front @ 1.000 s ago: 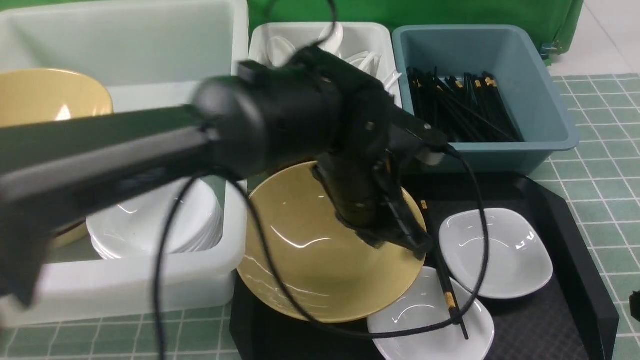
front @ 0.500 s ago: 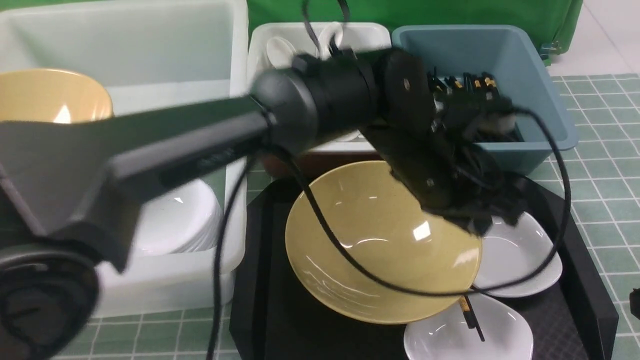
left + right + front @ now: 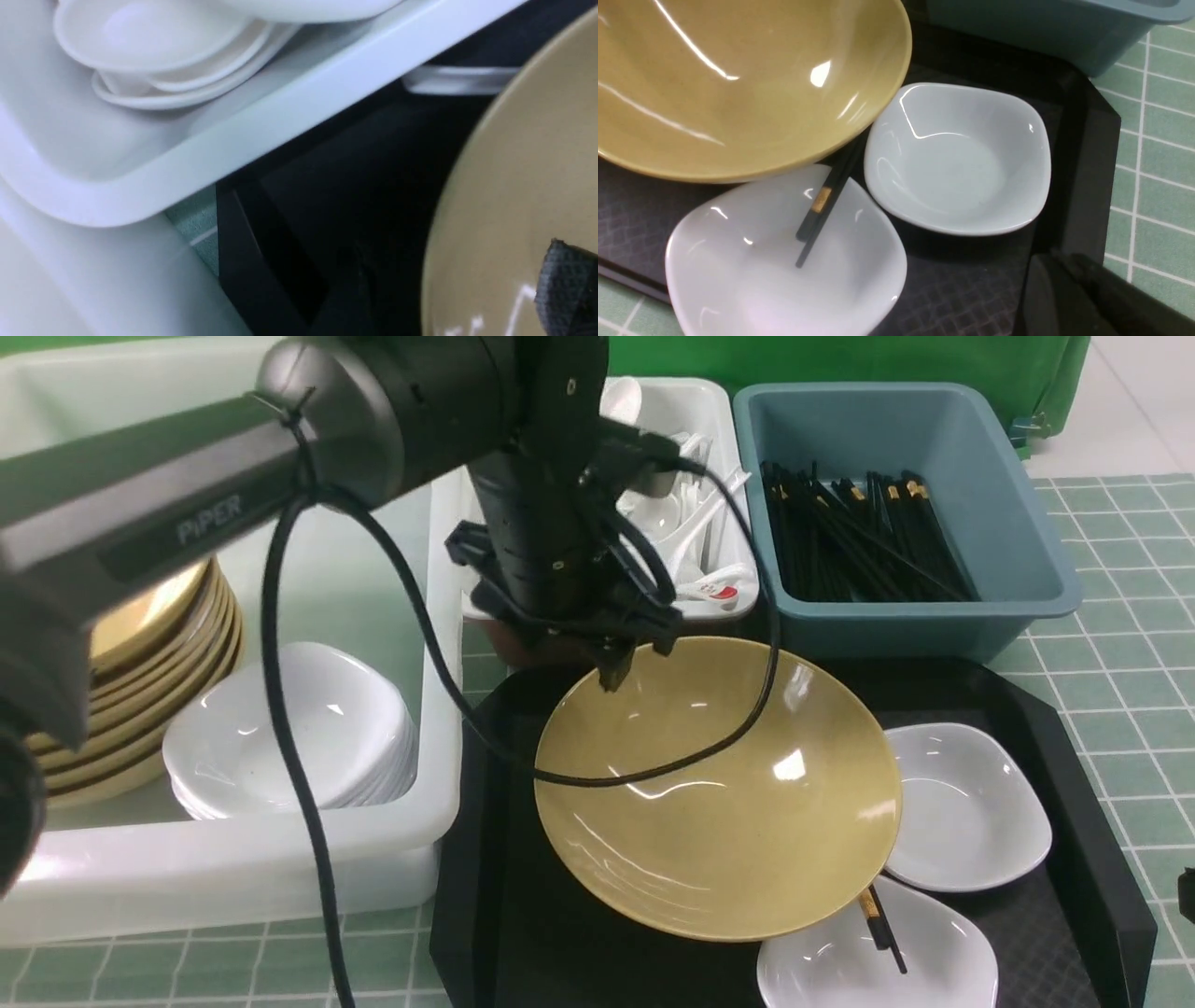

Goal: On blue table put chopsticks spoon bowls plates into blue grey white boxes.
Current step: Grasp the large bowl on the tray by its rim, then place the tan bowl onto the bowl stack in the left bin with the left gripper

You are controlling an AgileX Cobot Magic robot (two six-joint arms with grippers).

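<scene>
Left end effector (image 3: pixel 621 665) jaws apart, holding nothing, 1 pad (image 3: pixel 565 284) over far rim of bowl (image 3: pixel 719 803), right end effector (image 3: pixel 1066 287) closed

Robot lab, green backdrop (image 3: pixel 840 359), grid-marked table (image 3: pixel 1120 644)

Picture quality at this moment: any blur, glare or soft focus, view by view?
Front view: mostly sharp, glare streaks on the tan bowl. Left wrist view: soft and smeared all over, the white bin rim included. Right wrist view: crisp, bright highlights on the bowl and white plates.
</scene>
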